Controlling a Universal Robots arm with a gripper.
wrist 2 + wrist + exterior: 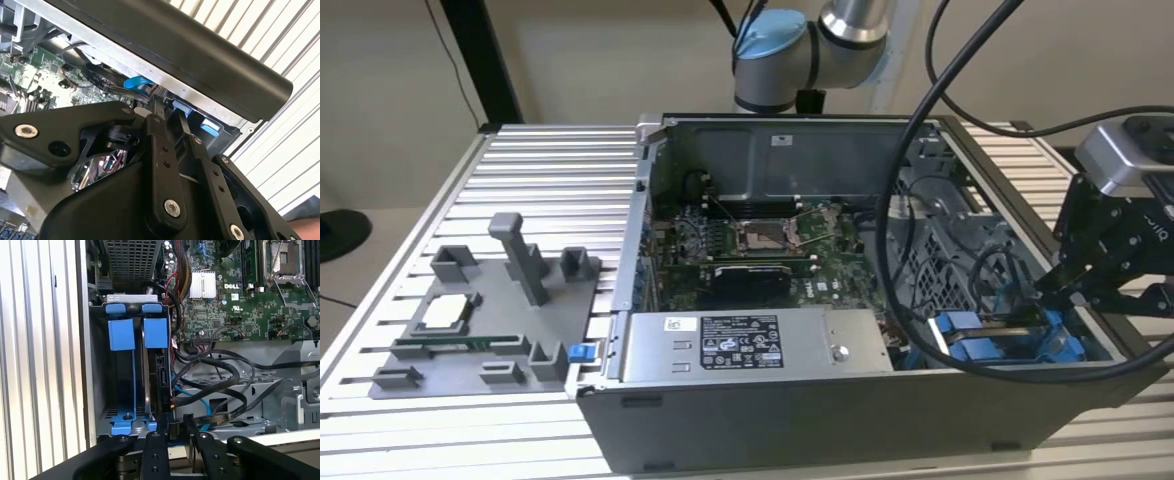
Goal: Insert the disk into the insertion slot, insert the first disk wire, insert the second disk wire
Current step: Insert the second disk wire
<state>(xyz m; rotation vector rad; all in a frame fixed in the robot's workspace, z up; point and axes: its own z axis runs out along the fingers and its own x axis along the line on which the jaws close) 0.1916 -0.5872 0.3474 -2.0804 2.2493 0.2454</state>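
Observation:
The disk (149, 390) stands edge-on inside the insertion slot (100, 390), the grey drive bay in the case corner, under a blue carrier tab (155, 332). Its black connector edge (161, 372) faces the cables. My gripper (173, 436) hangs just off that edge. Its fingers (152, 452) are close together on a small black plug (173, 429) at the end of a blue disk wire (200, 405). In the second wrist view the blue wire (137, 82) curves up to my gripper (167, 107). In the exterior view my gripper (1047, 300) hovers over the blue carriers (961, 335).
Black cables (220, 385) loop beside the bay. The motherboard (761, 250) fills the case floor, and the grey power supply box (754, 345) sits at the case front. A grey fixture (494, 320) stands on the ribbed table at the exterior view's left.

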